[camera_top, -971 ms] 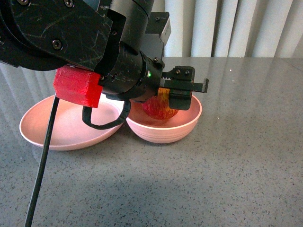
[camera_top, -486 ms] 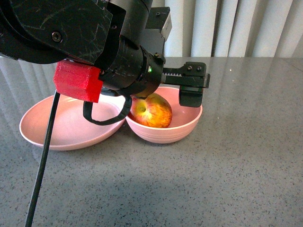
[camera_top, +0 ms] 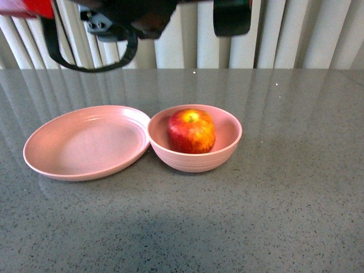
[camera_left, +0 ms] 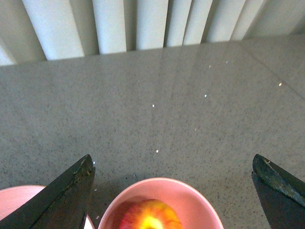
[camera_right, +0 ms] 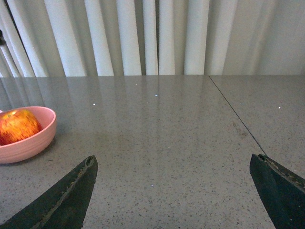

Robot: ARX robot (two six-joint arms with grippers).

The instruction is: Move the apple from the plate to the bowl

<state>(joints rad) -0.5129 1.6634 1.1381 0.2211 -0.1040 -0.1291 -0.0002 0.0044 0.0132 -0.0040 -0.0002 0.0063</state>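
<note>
Apple [camera_top: 191,131]: upright in bowl [camera_top: 227,149], stem dimple up; plate [camera_top: 85,142] bare, rim touching bowl. Left gripper [camera_left: 176,191]: jaws spread wide, empty, above and nearer the apple. Right gripper [camera_right: 174,191]: wide open, empty, well apart from the bowl

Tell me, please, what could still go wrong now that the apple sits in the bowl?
1. The bowl touches the plate rim, so nudging either could shift both.
2. The left gripper, jaws open, hangs above the apple; a drop could strike it.
3. The apple rises to the bowl's rim, so a bump might tip it out.
</note>
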